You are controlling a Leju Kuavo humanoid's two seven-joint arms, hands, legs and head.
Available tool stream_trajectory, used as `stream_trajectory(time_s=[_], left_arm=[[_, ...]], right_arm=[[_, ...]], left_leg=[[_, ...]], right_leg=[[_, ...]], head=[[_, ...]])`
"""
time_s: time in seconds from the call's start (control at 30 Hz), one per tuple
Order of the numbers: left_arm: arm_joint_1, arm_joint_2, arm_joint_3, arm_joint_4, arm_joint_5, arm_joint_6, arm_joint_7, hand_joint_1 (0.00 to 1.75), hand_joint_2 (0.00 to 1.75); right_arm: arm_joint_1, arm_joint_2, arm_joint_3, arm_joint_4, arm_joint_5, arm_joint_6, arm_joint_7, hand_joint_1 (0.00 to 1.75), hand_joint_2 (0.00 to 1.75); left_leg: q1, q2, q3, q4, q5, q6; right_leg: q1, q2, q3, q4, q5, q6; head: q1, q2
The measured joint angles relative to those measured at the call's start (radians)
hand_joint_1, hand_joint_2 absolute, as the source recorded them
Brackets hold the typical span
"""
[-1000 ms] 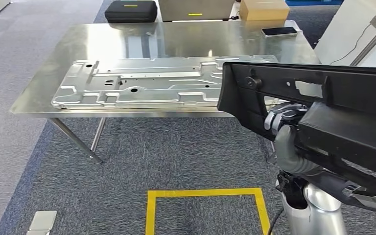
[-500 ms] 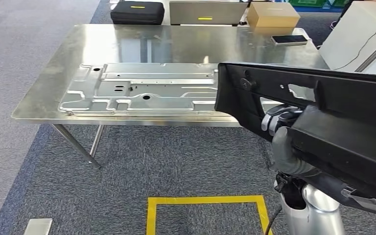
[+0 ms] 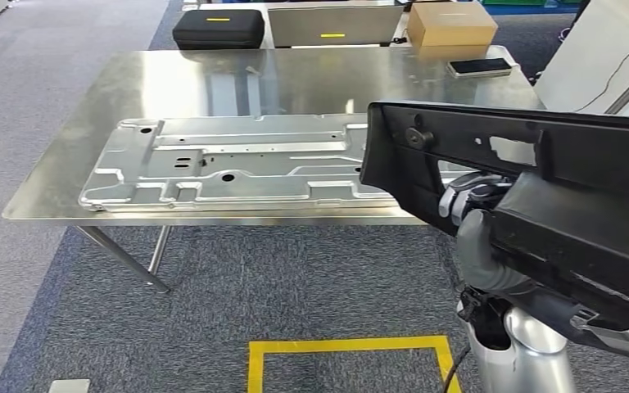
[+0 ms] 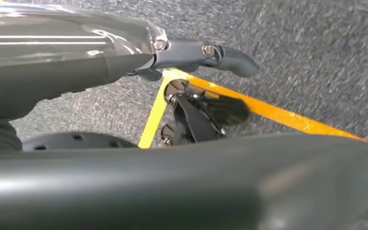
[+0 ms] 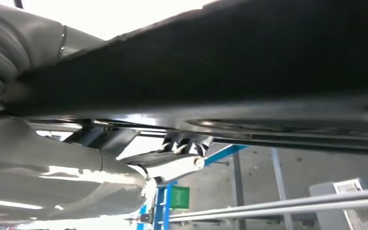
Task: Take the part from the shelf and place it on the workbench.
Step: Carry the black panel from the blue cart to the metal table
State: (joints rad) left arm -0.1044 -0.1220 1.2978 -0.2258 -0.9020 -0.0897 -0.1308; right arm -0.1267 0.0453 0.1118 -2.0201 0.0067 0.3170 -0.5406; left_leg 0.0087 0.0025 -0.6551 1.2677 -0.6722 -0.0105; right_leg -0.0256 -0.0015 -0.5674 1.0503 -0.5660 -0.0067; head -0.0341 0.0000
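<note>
The black part (image 3: 540, 188) is seen off the shelf and in the air, carried at three o'clock in the head view. It has not yet been set on the workbench (image 3: 311, 78), which lies toward twelve o'clock. The near end of the part is gripped from beneath by the right hand (image 3: 468, 199), with fingers wrapped up onto its lower edge. That under-grip is judged to be chosen so the long piece is borne from below and kept roughly level.

In the left wrist view the hand is seen open and empty, and a yellow floor marking (image 4: 278, 115) is visible beyond it. In the right wrist view the part (image 5: 249, 62) is laid across the right hand (image 5: 48, 167). The fingers there are closed on the part.

The part is read as a long, dark moulded panel, matt, with ribs, a round boss and cut-outs near its end. It is probably light for its bulk but awkward to swing.

A pressed metal panel (image 3: 229, 160) is already laid along the front of the workbench, toward ten o'clock. Bare steel is left behind it toward twelve o'clock, and a phone (image 3: 480, 67) lies at one o'clock. A spot apart from both is judged to be needed.
</note>
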Motion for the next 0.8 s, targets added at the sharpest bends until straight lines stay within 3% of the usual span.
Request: stream_trajectory(time_s=[0.03,0.07,0.17,0.2,0.33,0.4,0.43,0.5,0.53,0.57,0.6,0.67,0.7,0.73,0.8], left_arm=[[0.002,0.000,0.000,0.000,0.000,0.001,0.000,0.00,1.75],[0.004,0.000,0.000,0.000,0.000,0.002,0.000,0.00,1.75],[0.005,0.001,0.000,0.000,-0.001,0.004,0.000,0.00,1.75],[0.004,0.001,0.000,0.000,-0.001,0.004,0.000,0.00,1.75],[0.003,0.001,0.000,0.000,-0.006,0.005,0.000,0.00,1.75],[0.003,0.002,-0.001,0.000,-0.010,0.006,0.000,0.00,1.75],[0.003,0.002,-0.001,0.000,-0.011,0.006,-0.001,0.00,1.75],[0.002,0.003,-0.001,0.000,-0.013,0.006,-0.001,0.00,1.75],[0.002,0.003,-0.001,0.000,-0.013,0.006,-0.001,0.00,1.75],[0.003,0.003,-0.001,0.000,-0.013,0.006,0.000,0.00,1.75],[0.004,0.003,-0.001,0.000,-0.012,0.006,0.000,0.00,1.75],[0.006,0.003,-0.001,0.000,-0.012,0.006,0.000,0.00,1.75],[0.005,0.003,-0.001,0.000,-0.012,0.006,0.000,0.00,1.75],[0.004,0.003,-0.001,0.000,-0.012,0.006,0.000,0.00,1.75],[0.002,0.003,-0.001,0.000,-0.012,0.006,0.000,0.00,1.75]], right_arm=[[0.002,0.000,0.000,0.000,0.000,0.000,0.000,1.75,1.75],[0.003,0.000,0.000,0.000,0.000,0.000,-0.001,1.75,1.75],[0.004,0.000,0.000,0.001,0.001,0.000,-0.003,1.75,1.75],[0.003,0.001,0.000,0.001,0.001,0.000,-0.004,1.75,1.75],[0.004,0.004,0.000,0.000,0.001,0.000,-0.006,1.75,1.75],[0.003,0.005,0.000,-0.001,0.001,0.000,-0.006,1.75,1.75],[0.003,0.005,0.000,-0.001,0.001,0.000,-0.007,1.75,1.75],[0.006,0.005,0.000,-0.001,0.001,0.000,-0.007,1.75,1.75],[0.008,0.005,0.000,-0.001,0.001,0.000,-0.007,1.75,1.75],[0.010,0.005,0.000,0.000,0.001,0.000,-0.007,1.75,1.75],[0.011,0.005,0.000,0.000,0.001,0.000,-0.007,1.75,1.75],[0.012,0.005,0.000,0.000,0.001,0.000,-0.007,1.75,1.75],[0.012,0.005,0.000,0.001,0.001,0.000,-0.007,1.75,1.75],[0.012,0.005,0.000,0.001,0.001,0.000,-0.008,1.75,1.75],[0.013,0.005,-0.001,0.001,0.001,0.000,-0.008,1.75,1.75]], left_leg=[[0.003,0.000,-0.030,0.039,0.001,-0.004],[0.006,0.000,-0.044,0.042,0.022,-0.007],[0.008,-0.001,-0.005,-0.105,0.145,-0.008],[0.006,-0.001,0.013,-0.150,0.164,-0.003],[0.000,-0.002,0.035,-0.194,0.149,0.018],[0.004,-0.001,0.049,-0.207,0.147,0.031],[0.006,0.000,0.056,-0.211,0.144,0.037],[0.004,0.000,0.066,-0.213,0.136,0.045],[0.003,0.000,0.071,-0.213,0.131,0.046],[0.003,0.000,0.077,-0.213,0.126,0.046],[0.002,-0.001,0.086,-0.213,0.119,0.044],[0.003,-0.002,0.107,-0.213,0.105,0.037],[0.001,-0.002,0.114,-0.212,0.098,0.032],[0.000,-0.003,0.118,-0.212,0.093,0.027],[-0.001,-0.002,0.119,-0.214,0.089,0.017]], right_leg=[[0.000,0.001,0.007,0.000,-0.005,0.000],[-0.001,0.002,0.015,0.000,-0.011,0.001],[-0.004,0.005,0.047,-0.001,-0.034,0.010],[-0.003,0.006,0.054,-0.001,-0.040,0.016],[-0.004,0.006,0.064,-0.012,-0.051,0.040],[-0.004,0.005,0.056,0.017,-0.072,0.047],[-0.004,0.004,0.034,0.061,-0.093,0.047],[-0.003,0.004,-0.043,0.192,-0.139,0.048],[-0.003,0.004,-0.080,0.244,-0.146,0.049],[-0.003,0.004,-0.103,0.264,-0.133,0.049],[-0.003,0.004,-0.107,0.245,-0.100,0.048],[-0.002,0.003,-0.072,0.132,-0.012,0.044],[0.000,0.002,-0.052,0.077,0.014,0.041],[0.002,0.001,-0.040,0.044,0.025,0.036],[0.007,0.003,-0.035,0.026,0.018,0.027]], head=[[0.000,0.000],[0.000,0.000],[0.000,0.000],[0.000,0.000],[0.000,0.000],[0.000,0.000],[0.000,0.000],[0.000,0.000],[0.000,0.000],[0.000,0.000],[0.000,0.000],[0.000,0.000],[0.000,0.000],[0.000,0.000],[0.000,0.000]])
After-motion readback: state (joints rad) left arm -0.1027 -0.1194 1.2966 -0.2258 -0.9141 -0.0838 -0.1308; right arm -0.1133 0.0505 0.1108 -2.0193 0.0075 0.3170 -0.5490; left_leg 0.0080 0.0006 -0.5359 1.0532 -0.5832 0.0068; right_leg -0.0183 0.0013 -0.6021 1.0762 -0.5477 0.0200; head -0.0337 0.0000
